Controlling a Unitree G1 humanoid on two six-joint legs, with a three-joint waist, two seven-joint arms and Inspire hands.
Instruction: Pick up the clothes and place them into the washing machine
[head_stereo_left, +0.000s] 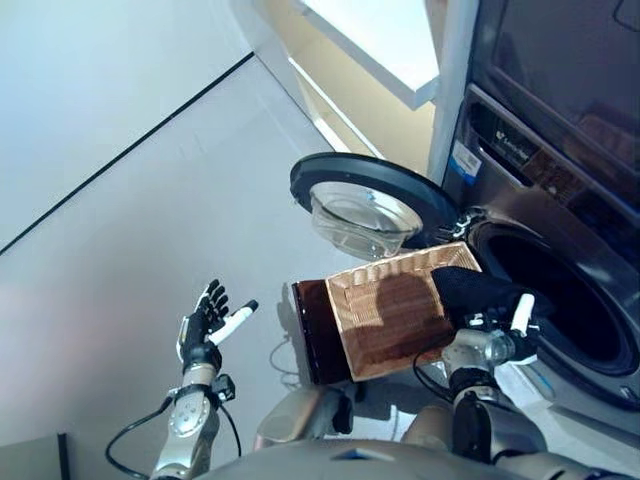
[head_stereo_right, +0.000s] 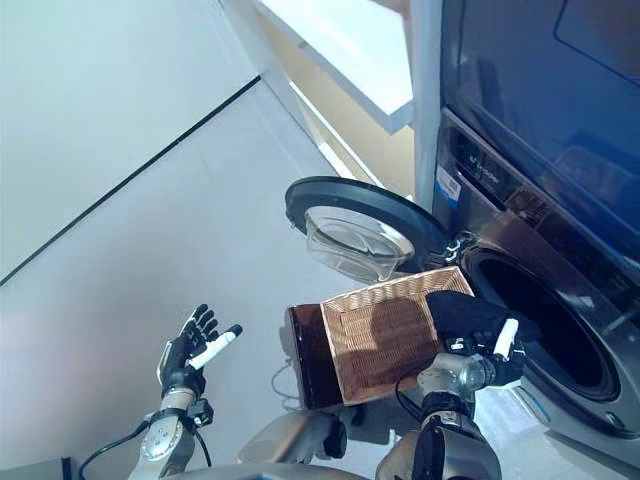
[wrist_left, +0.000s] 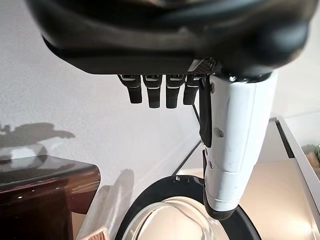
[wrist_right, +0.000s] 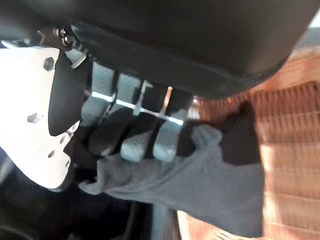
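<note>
Nearest, the left hand (head_stereo_left: 207, 322) hangs over bare floor, well apart from the basket (head_stereo_left: 385, 312), fingers spread and straight, thumb out, holding nothing.

The basket, a woven tray with a dark brown side, sits raised off the floor just in front of the washer (head_stereo_left: 560, 200). No other clothes show inside it; the weave looks bare apart from shadow.

At the basket's corner nearest the washer, the right hand (head_stereo_left: 497, 330) has its fingers (wrist_right: 150, 135) curled round a dark cloth (wrist_right: 200, 175), with the thumb alongside. The cloth drapes from the grip over the basket's rim, between the basket and the drum opening (head_stereo_left: 565, 300).

Beyond the basket, the washer's round door (head_stereo_left: 365, 200) lies swung wide open, glass bowl facing up. The drum mouth is dark and unobstructed.

The step in hand looks like the carry: cloth gripped, not yet in the drum. The next move calls for swinging the right hand away from the basket into the opening, deep enough that the trailing cloth clears the lip, then relaxing the fingers.
</note>
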